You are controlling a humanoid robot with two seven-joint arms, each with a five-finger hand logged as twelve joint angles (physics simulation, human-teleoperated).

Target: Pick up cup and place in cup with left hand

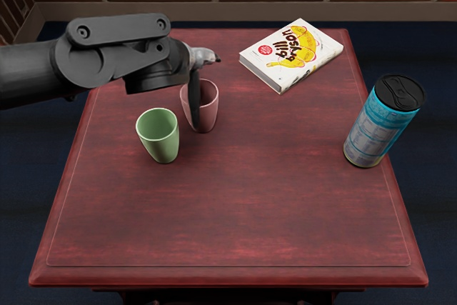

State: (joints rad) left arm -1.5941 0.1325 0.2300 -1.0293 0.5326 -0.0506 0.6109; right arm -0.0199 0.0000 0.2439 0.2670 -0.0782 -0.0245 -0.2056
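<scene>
In the head view, the left hand (203, 56) hangs over the far left part of the table (235, 226), right above the pink cup (208, 115), and this nearness looks like the relation the coming move turns on. One dark finger (194, 101) points straight down across the near left side of that cup, while a pale digit with a dark tip sticks out to the right above and beyond its rim. The hand looks well open, its visible digits straight and spread, with no closed grasp to be seen; whether the finger touches the cup I cannot tell. The pink cup stands upright, long axis vertical, mouth up. The green cup (158, 138), also upright, is just beside it, to the left and nearer the front edge, likely the one to receive it, though the task does not say which goes into which. The lift should go straight up first, since a sideways pull could knock the green cup. The left edge is fairly near both cups; more room lies to the right, before the book (291, 55) and the can (380, 123).
</scene>
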